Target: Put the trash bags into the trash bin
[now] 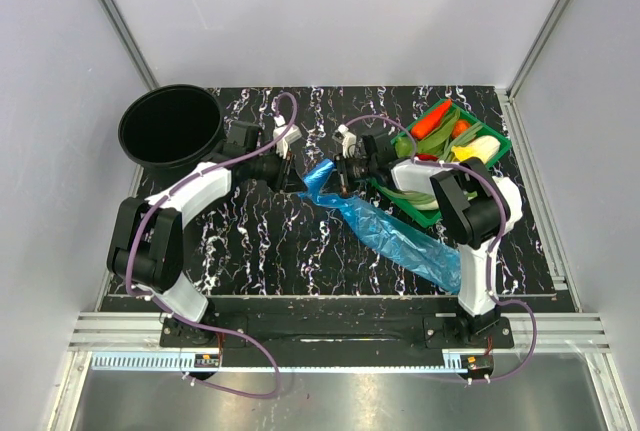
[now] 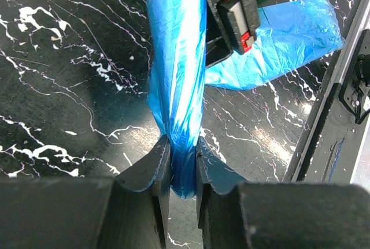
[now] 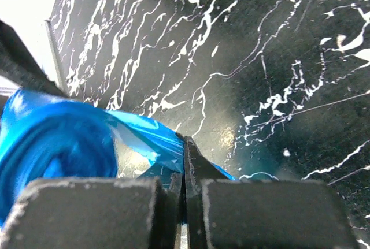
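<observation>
A blue trash bag lies stretched over the black marbled table, from the middle toward the near right. Its twisted far end is lifted. My left gripper is shut on that twisted end, the film bunched between its fingers. My right gripper is shut on a thin fold of the same bag, just beside the left one. In the top view the left gripper and the right gripper face each other over the bag's end. The black trash bin stands at the far left, behind the left arm.
A green tray of vegetables sits at the far right, right behind the right wrist. White walls enclose the table on three sides. A metal rail runs along the table's edge.
</observation>
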